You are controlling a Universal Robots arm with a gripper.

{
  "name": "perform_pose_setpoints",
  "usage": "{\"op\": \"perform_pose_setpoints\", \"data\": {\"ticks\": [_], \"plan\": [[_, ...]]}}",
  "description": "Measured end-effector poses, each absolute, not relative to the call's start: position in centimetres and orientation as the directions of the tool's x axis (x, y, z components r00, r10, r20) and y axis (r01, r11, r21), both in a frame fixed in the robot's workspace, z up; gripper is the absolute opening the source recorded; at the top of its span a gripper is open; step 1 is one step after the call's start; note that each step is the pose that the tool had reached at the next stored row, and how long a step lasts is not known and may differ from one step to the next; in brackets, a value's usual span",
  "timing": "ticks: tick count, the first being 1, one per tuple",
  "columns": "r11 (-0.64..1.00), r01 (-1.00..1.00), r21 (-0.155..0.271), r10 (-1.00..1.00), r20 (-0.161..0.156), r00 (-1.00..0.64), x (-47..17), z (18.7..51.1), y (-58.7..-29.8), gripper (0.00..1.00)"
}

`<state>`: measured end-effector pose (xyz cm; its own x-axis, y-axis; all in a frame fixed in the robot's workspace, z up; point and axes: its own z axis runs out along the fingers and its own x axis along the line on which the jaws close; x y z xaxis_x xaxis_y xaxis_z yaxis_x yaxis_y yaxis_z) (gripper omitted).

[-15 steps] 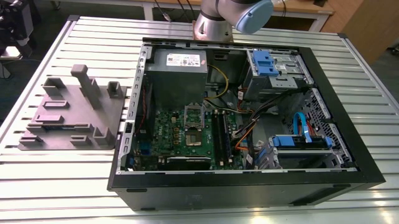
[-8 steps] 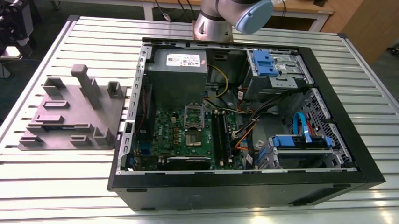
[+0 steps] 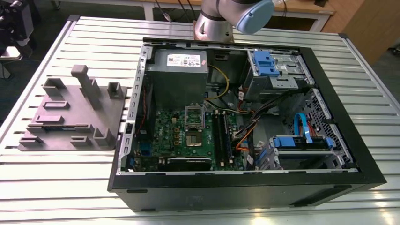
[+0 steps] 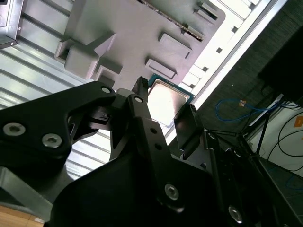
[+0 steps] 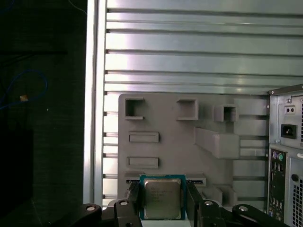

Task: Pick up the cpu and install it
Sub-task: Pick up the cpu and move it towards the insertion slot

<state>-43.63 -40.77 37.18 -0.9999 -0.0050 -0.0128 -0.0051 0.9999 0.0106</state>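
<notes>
The cpu (image 5: 162, 197), a small square chip with a shiny metal top and a green rim, sits between my gripper's (image 5: 162, 189) two black fingers (image 5: 134, 195), which are shut on its opposite edges. It hangs in the air well above the grey moulded tray (image 5: 161, 120). In the second wrist view the cpu (image 4: 165, 99) shows face-on between the fingers (image 4: 189, 120), with the tray (image 4: 128, 33) behind it. In the exterior view the tray (image 3: 69, 117) lies on the slatted table to the left of the open computer case (image 3: 250, 187), whose motherboard (image 3: 181, 136) carries the silver socket frame (image 3: 195, 117).
The arm's base (image 3: 216, 26) stands behind the case. Inside the case are a power supply (image 3: 178, 65), blue drive cages (image 3: 269, 63) and loose cables (image 3: 250, 122). The case's rear panel (image 5: 286, 156) shows beside the tray. The table's edge (image 5: 94, 118) borders a dark floor.
</notes>
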Motion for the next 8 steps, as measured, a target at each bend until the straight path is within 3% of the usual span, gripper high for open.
{"op": "perform_pose_setpoints", "data": {"ticks": [8], "plan": [[1.000, -0.004, 0.010, -0.004, -0.013, -1.000, -43.63, 37.52, -40.74, 0.47]]}}
